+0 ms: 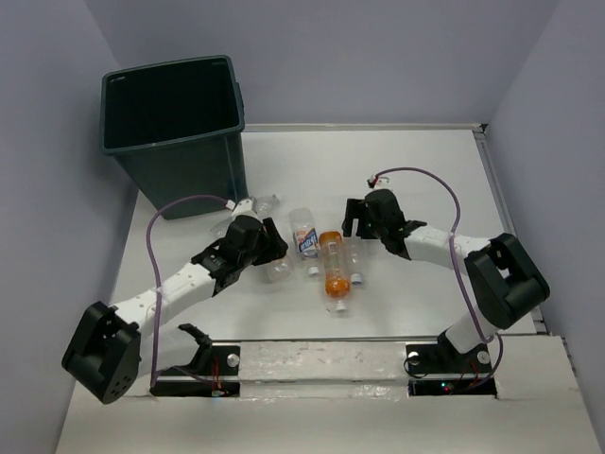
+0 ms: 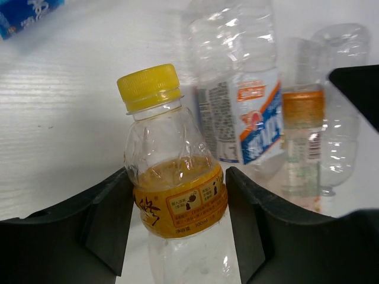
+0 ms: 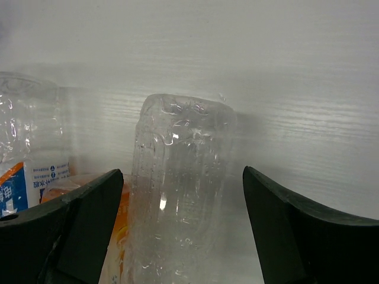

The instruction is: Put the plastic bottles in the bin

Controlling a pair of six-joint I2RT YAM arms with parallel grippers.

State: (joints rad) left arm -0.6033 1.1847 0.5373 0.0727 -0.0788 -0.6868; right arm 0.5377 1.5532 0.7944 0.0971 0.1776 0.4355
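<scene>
My left gripper is shut on a small bottle with a yellow cap and an orange label, its fingers pressing both sides of the label, low over the table. My right gripper is open, its jaws standing either side of the base of a clear empty bottle that lies on the table, with a gap on the right. A blue-and-orange-labelled bottle and an orange-filled bottle lie between the grippers. The bin stands at the far left.
Two more clear bottles lie just in front of the bin's near right corner. A blue-labelled bottle shows at the top left of the left wrist view. The table's right edge meets a wall.
</scene>
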